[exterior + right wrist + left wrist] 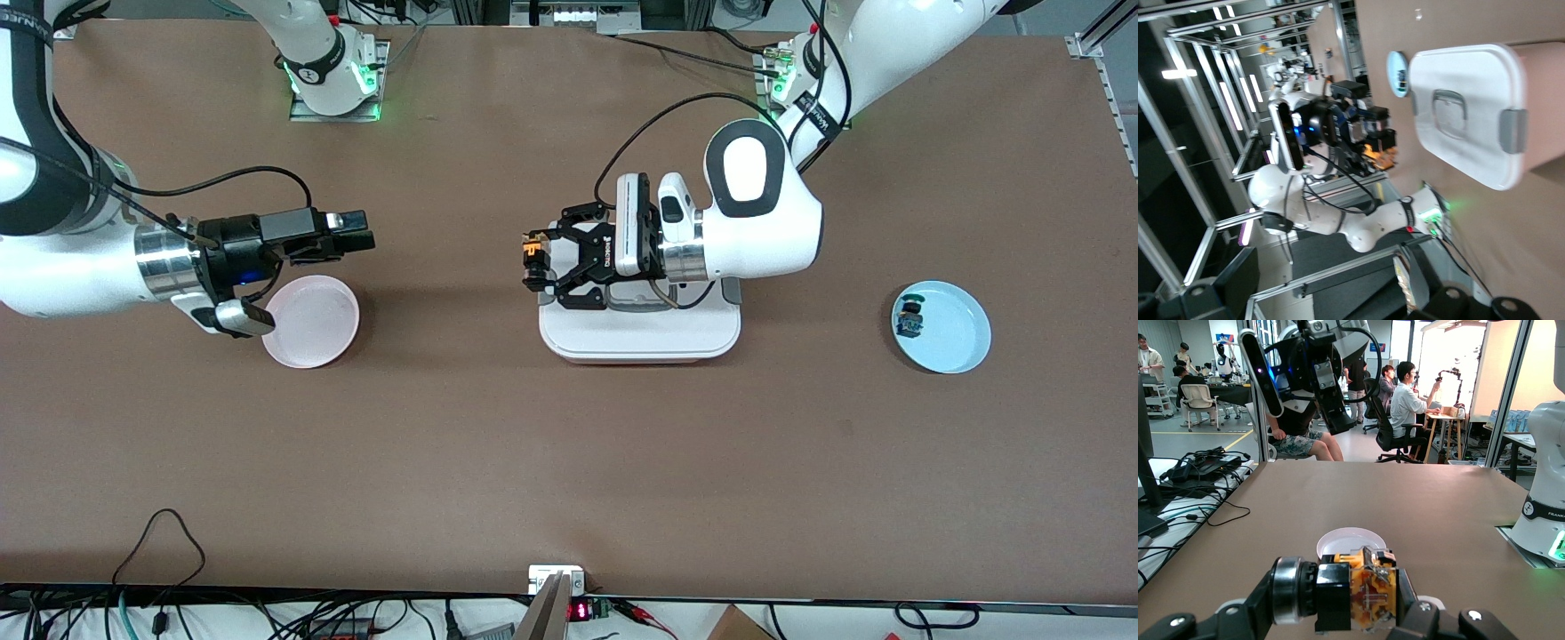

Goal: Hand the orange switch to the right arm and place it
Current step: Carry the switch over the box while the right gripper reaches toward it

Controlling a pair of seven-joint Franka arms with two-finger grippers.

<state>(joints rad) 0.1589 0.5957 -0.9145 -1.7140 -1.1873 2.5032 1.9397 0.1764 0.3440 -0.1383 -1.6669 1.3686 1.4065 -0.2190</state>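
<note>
— At centre frame in the front view, what is the left gripper (531, 260) doing?

— It hangs in the air over the edge of the white box (640, 342), turned on its side, with its fingers pinching the orange switch (532, 249). The left wrist view shows it close up, low in the frame: the switch (1365, 590) is clamped between the black pads, its black body with the orange part facing the camera.

— And the right gripper (360, 233)?

— Middle left of the front view, up in the air over the table just above the pink plate (333, 342) in the picture, pointing toward the left gripper with a wide gap of bare table between them. Its fingers are spread and hold nothing. In the left wrist view it shows at the upper left of the frame (1338, 420), well apart from the switch.

— What does the right wrist view give?

— The left gripper at mid-frame (1381, 143), with an orange glint of the switch (1373, 155) at its tip, and the box lid (1458, 107) to the upper right of that frame.

— Anything else on the table?

— A blue plate (956, 342) at centre right of the front view, toward the left arm's end, with a small blue-and-green switch (909, 318) lying on it near its rim.
</note>
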